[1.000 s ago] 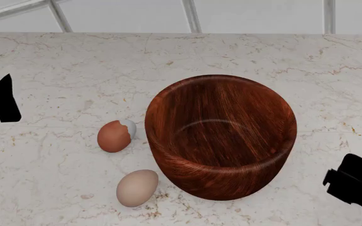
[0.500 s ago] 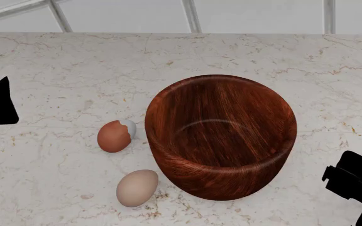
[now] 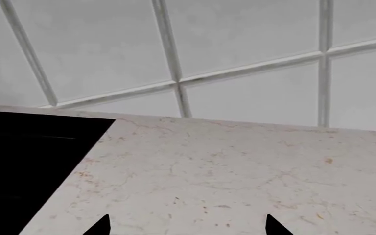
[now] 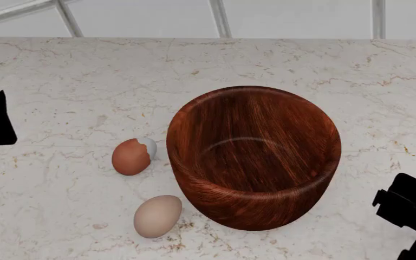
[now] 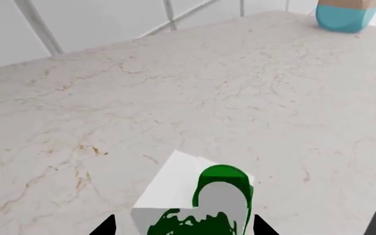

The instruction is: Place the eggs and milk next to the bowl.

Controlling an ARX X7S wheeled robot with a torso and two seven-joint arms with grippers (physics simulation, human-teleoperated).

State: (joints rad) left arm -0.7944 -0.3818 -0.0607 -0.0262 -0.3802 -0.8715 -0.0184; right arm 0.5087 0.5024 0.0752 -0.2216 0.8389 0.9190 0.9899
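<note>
From the left wrist I see bare marble counter (image 3: 240,171) running to its back edge by the tiled wall and a large black object at the left, with my left gripper (image 3: 186,227) spread wide and grasping nothing; I judge that arm is parked clear because its part looks done

From the head, the bowl (image 4: 255,157) sits mid-counter, the brown egg (image 4: 130,157) just beside its left wall and the pale egg (image 4: 157,216) nearer the front edge, also close by, so both already look placed

From the right wrist, the milk carton (image 5: 198,203) stands between the tips of my right gripper (image 5: 181,226); whether they are clamping it I cannot tell. A blue container (image 5: 346,14) stands well apart from it
</note>
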